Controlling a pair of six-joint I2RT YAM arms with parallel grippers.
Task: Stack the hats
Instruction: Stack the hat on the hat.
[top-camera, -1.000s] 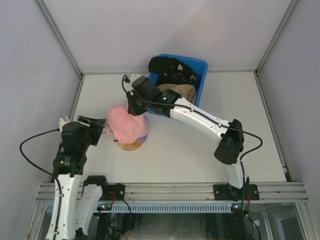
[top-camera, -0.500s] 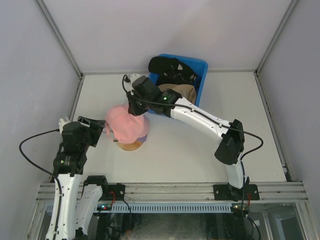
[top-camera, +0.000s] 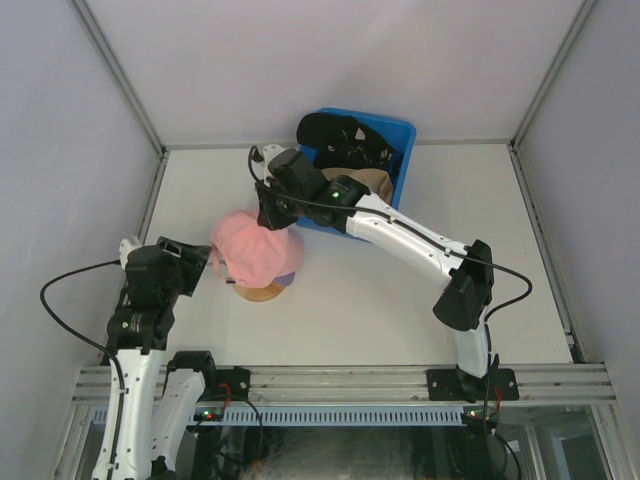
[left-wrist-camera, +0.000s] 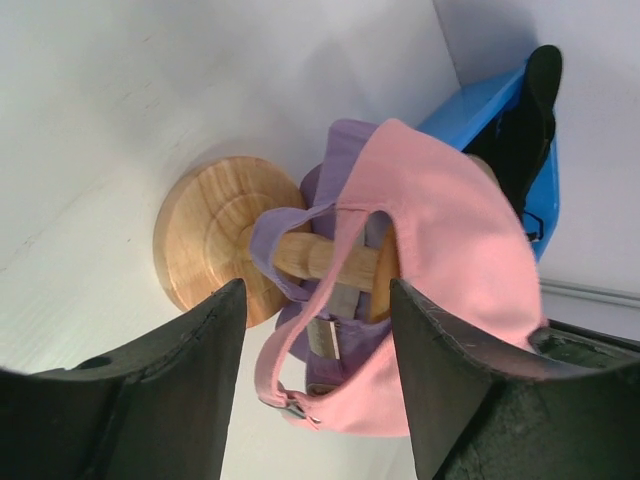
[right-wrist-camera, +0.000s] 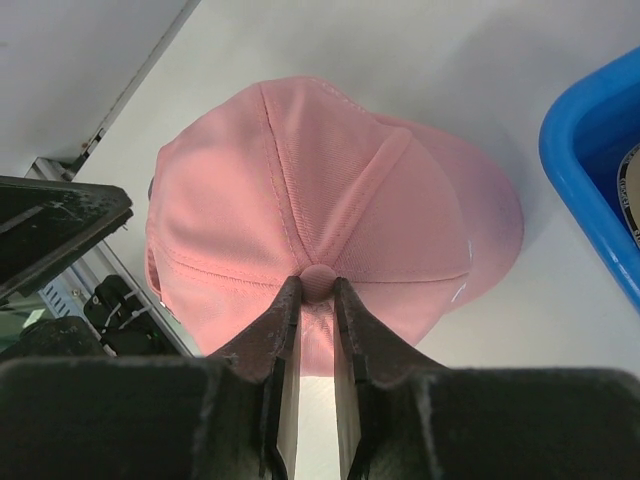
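Observation:
A pink hat (top-camera: 255, 255) sits over a lavender hat (top-camera: 288, 277) on the round wooden stand (top-camera: 262, 292). My right gripper (right-wrist-camera: 318, 283) is above the crown, shut on the pink hat's (right-wrist-camera: 330, 190) top button. My left gripper (left-wrist-camera: 315, 300) is open at the back of the stack. The pink hat's (left-wrist-camera: 450, 230) rear strap and buckle hang between its fingers without being pinched. The lavender hat (left-wrist-camera: 340, 160) and the stand's post and base (left-wrist-camera: 200, 230) show behind the strap. A black hat (top-camera: 335, 130) and a tan hat (top-camera: 365, 182) lie in the blue bin.
The blue bin (top-camera: 405, 135) stands at the back of the table, just behind the right gripper, and its corner (right-wrist-camera: 590, 160) shows in the right wrist view. Grey walls enclose the table on the left, right and back.
The left gripper has drawn back a little toward the near edge and its jaws have narrowed slightly. The right gripper stays shut on the pink hat's button, and the hat has barely shifted.

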